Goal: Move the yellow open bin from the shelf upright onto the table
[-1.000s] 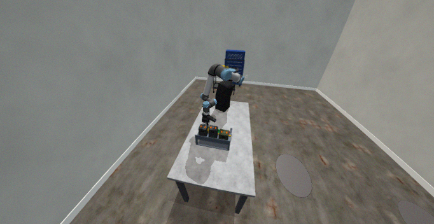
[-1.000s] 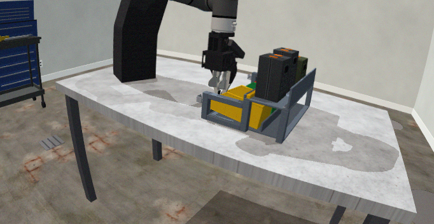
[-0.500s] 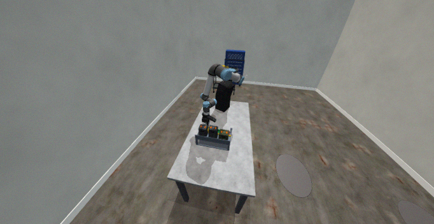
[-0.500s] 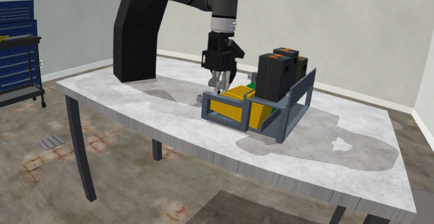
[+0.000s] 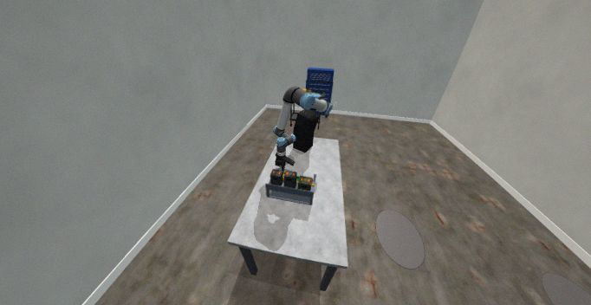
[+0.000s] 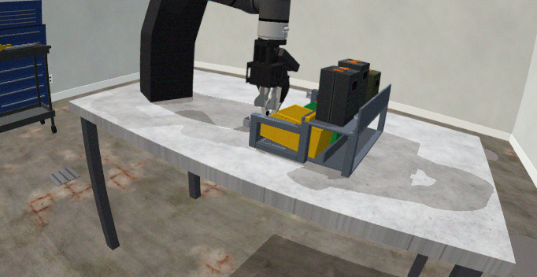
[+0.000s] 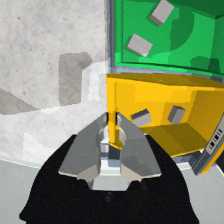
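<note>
- I had the gripper (image 7: pixel 112 121) pointing straight down at the near end of the shelf (image 6: pixel 350 132), and its two grey fingers were clenched nearly together on the thin wall of the yellow open bin (image 6: pixel 289 130).
- In the wrist view, that yellow rim ran right up between the fingertips, so I called it a grasp on the bin's edge.
- The yellow open bin sat in the grey shelf's lower level, at the end closest to the arm, upright as far as I could see.
- Inside it I could make out two small grey parts (image 7: pixel 175 114) lying on the yellow floor.
- Just beside it, farther along the shelf, sat a green bin (image 7: pixel 165 35) with its own pale grey pieces (image 7: pixel 139 45) inside.
- From the exterior view, dark boxes with orange marks on top (image 6: pixel 340 89) stood on the shelf's upper level, above and behind the bins.
- The shelf itself stood on the white table (image 6: pixel 413 211), roughly mid-table in the top view, with the arm's black pedestal (image 6: pixel 169 42) well apart at the far end.
- A blue tool cabinet (image 6: pixel 20 53) stood off by the wall, away from the table.
- From the top view the bin was too small for me to judge any tilt.
</note>
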{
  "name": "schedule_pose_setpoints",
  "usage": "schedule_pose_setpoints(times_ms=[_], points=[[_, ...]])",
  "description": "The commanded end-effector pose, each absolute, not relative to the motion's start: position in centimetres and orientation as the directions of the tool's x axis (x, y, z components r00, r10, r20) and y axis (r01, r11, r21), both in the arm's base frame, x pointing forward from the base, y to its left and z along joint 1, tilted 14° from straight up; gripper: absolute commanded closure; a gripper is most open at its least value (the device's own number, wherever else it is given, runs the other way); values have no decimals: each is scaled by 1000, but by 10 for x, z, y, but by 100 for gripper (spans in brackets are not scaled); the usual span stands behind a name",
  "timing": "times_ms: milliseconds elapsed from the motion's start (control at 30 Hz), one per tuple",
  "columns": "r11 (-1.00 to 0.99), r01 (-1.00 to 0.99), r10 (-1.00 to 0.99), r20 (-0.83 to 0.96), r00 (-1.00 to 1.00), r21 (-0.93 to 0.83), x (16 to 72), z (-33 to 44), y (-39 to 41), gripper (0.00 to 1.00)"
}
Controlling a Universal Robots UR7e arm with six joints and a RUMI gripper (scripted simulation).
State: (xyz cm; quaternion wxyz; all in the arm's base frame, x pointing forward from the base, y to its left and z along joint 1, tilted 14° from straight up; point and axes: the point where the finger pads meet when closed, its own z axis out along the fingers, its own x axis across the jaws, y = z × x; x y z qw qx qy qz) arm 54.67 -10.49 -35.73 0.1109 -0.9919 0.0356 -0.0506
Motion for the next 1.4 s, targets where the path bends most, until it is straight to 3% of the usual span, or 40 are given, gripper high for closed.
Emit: schedule_pose_setpoints(times_ms=[0, 1367], points=[[-973, -59, -82, 94, 992, -223, 540, -357, -105, 100], [-973, -59, -82, 94, 992, -223, 441, -367, -97, 100]])
